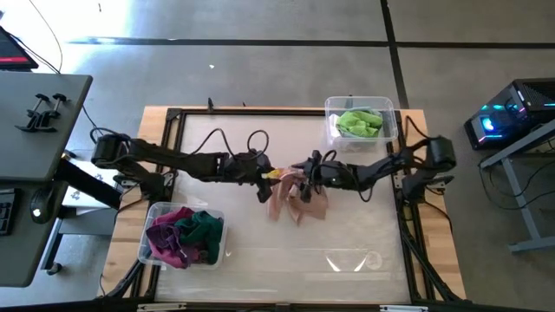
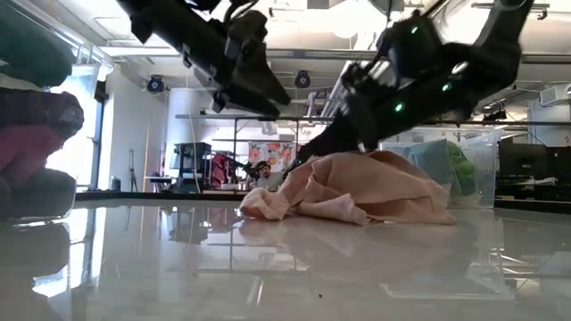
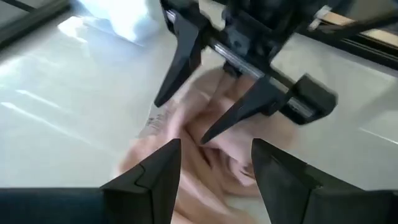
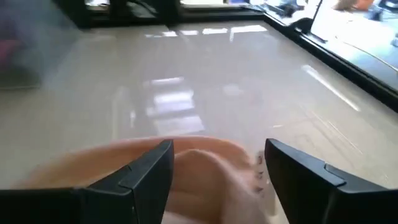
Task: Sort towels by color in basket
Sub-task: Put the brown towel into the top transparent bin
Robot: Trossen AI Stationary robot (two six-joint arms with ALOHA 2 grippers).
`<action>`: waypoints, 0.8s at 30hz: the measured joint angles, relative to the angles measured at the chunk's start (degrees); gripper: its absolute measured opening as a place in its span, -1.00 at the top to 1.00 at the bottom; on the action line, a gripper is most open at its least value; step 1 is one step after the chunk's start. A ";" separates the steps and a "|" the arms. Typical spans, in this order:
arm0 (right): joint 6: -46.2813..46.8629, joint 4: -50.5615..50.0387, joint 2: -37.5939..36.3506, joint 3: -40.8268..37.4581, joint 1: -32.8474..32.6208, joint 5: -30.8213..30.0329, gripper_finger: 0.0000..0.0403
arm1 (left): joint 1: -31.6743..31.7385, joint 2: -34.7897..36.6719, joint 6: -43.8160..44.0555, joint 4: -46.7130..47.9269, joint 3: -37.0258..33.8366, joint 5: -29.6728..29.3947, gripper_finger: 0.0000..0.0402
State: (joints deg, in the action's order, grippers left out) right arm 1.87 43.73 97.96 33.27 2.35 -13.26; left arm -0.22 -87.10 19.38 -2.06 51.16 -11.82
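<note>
A peach-pink towel (image 1: 299, 201) lies crumpled on the table's middle; it also shows in the low view (image 2: 357, 192). My left gripper (image 1: 264, 182) is open and hangs above the towel's left end (image 3: 214, 165). My right gripper (image 1: 305, 173) is open and slants down over the towel's top (image 4: 217, 165), its fingers on either side of a raised fold (image 4: 205, 168). A clear basket (image 1: 149, 227) at the near left holds magenta and dark green towels. A clear basket (image 1: 392, 117) at the far right holds lime green towels (image 1: 359, 123). My right gripper stands open over the towel's raised fold (image 4: 205, 168), slanting down from the table's right. I cannot tell whether its fingertips (image 2: 308, 157) touch the cloth. The towel lies slack on the table. My left gripper touches nothing.
The two grippers are close together over the table's middle, tips facing each other (image 3: 180, 121). The table's near half in front of the towel (image 1: 303, 260) is bare glossy surface. A dark frame (image 1: 173, 117) runs around the table's edges.
</note>
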 joint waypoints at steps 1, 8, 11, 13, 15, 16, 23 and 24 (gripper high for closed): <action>1.07 -0.09 1.06 0.18 0.68 -0.06 -0.23 | -0.34 0.07 0.03 0.19 0.00 -1.57 0.09; 6.26 -6.74 7.07 1.60 1.80 1.12 -0.19 | -2.88 -1.53 0.00 4.04 -0.04 -6.18 0.09; 8.32 -8.33 8.04 1.60 0.96 1.31 -0.04 | -3.59 -2.20 0.03 4.26 0.00 -8.47 0.09; 9.46 -9.58 8.36 1.67 0.29 1.17 0.14 | -4.08 -2.19 0.45 4.55 -0.06 -10.00 0.09; 10.91 -10.26 8.67 1.71 -0.68 -0.03 0.36 | -4.61 -1.96 1.14 5.33 0.00 -11.93 0.09; 11.54 -11.45 8.65 1.85 -1.44 -0.92 0.49 | -5.01 -1.83 1.38 6.22 0.00 -13.09 0.09; 16.13 -23.16 1.12 1.27 -10.88 -12.87 0.84 | -8.01 -1.44 1.50 12.33 0.00 -20.45 0.09; 16.07 -25.54 -1.63 1.28 -12.38 -15.05 0.80 | -8.39 -1.44 1.51 12.82 -0.02 -21.50 0.09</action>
State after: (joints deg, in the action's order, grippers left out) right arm 17.93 18.19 96.32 34.55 -10.03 -28.31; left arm -8.61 -88.53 20.88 10.77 51.13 -33.31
